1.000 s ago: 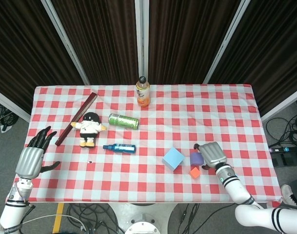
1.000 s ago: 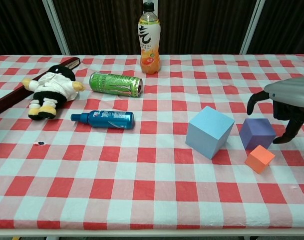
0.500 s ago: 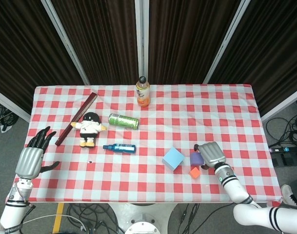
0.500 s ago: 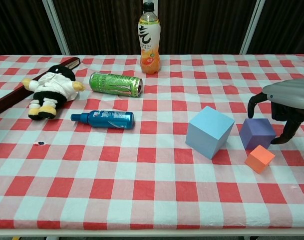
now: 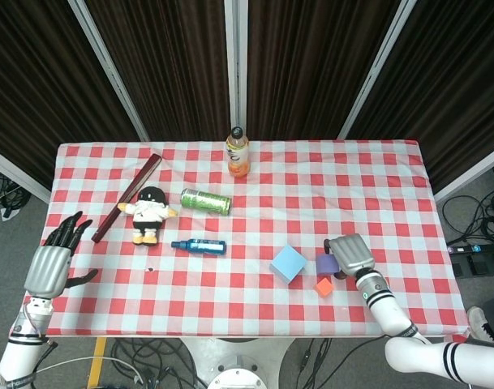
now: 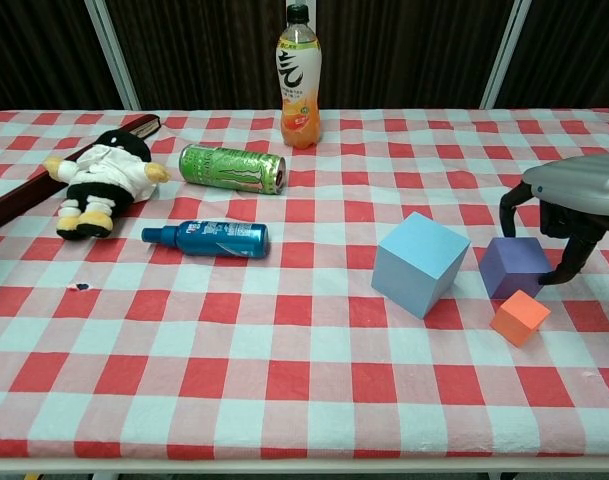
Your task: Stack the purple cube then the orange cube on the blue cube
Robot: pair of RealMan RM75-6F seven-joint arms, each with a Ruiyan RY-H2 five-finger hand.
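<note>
The right hand [image 6: 572,205] has stayed low over the purple cube [image 6: 514,266], its fingers [image 6: 569,262] now closing in around the cube's sides near the table's right edge.

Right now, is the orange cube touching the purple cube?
Cannot tell. In the chest view the orange cube sits just below the purple cube, their edges meeting with no plain gap or contact.

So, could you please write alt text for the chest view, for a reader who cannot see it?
The right hand hangs over the purple cube, fingers curved down around it, not clearly gripping. The blue cube sits to its left and the orange cube in front, on a checked table.
</note>
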